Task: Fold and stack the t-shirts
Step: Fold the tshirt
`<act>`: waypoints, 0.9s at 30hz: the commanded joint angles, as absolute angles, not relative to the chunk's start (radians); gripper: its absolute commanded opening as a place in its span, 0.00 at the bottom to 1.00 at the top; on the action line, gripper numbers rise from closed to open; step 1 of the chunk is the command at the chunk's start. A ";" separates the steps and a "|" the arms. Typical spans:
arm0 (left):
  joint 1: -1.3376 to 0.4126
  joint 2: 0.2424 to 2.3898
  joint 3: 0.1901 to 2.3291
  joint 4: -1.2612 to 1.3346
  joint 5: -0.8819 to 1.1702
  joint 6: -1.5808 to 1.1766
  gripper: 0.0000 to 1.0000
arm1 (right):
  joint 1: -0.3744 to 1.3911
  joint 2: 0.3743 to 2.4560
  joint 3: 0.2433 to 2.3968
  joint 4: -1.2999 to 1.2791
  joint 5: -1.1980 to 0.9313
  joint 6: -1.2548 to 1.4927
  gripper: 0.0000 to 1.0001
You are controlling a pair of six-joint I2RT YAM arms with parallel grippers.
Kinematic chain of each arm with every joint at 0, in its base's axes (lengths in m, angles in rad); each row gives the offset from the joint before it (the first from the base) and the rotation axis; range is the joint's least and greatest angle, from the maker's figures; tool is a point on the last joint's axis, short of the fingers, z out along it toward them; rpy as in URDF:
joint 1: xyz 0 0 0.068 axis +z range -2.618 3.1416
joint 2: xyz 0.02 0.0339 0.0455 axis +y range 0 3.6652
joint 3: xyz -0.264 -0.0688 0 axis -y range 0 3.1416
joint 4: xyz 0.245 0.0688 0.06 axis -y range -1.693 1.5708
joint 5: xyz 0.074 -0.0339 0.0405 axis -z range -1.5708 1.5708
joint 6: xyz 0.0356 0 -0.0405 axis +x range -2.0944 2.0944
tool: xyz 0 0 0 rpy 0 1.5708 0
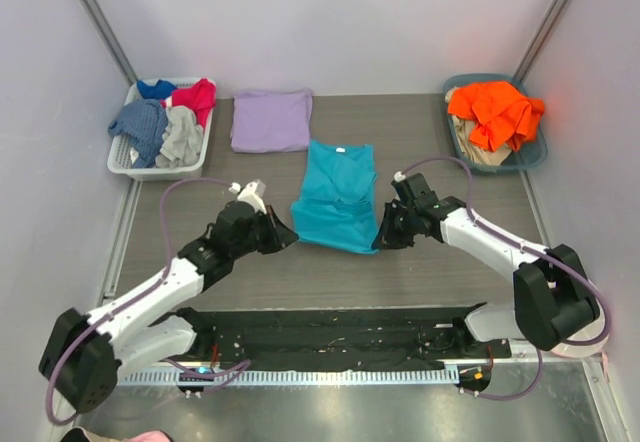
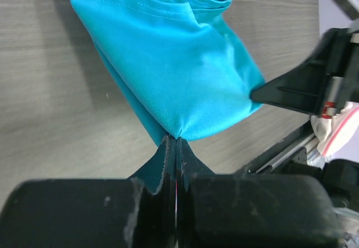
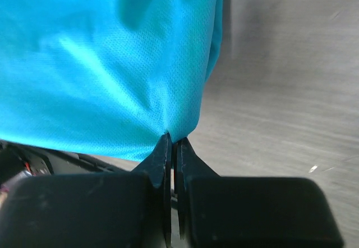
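Two corners of limp, light teal shirt [image 1: 335, 187] pinched: left gripper [image 2: 176, 142] and right gripper [image 3: 171, 139] clamped shut on near folded edge; sagging likely.

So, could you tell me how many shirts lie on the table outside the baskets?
2. The lavender shirt lies folded at the far side; the teal shirt at the centre, near corners pinched by the left gripper and right gripper.

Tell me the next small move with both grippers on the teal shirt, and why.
Probably lower both corners together and lay them flat toward the near side. The left gripper and right gripper are each shut on a near corner of the teal t-shirt, which lies lengthwise, already halved.
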State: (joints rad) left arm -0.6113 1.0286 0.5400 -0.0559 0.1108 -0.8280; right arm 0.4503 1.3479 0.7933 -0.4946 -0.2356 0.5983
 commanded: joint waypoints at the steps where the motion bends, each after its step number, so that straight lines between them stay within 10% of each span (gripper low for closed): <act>1: -0.643 0.861 0.506 -0.256 0.008 -0.867 0.00 | 0.512 1.307 0.759 -0.534 -0.175 0.647 0.01; 14: -0.767 0.542 0.390 -0.479 -0.094 -1.003 0.01 | 0.600 1.197 0.765 -0.624 -0.150 0.684 0.02; 21: -0.799 0.591 0.362 -0.414 -0.103 -1.006 0.94 | 0.603 1.190 0.736 -0.614 -0.140 0.689 0.01; 27: -0.816 0.626 0.281 -0.274 -0.057 -1.017 1.00 | 0.603 1.192 0.719 -0.603 -0.137 0.690 0.01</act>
State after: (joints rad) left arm -0.8024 0.6136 0.3283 -0.4061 -0.0830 -1.0073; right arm 0.5964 1.2125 0.7319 -0.6136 -0.1501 0.6800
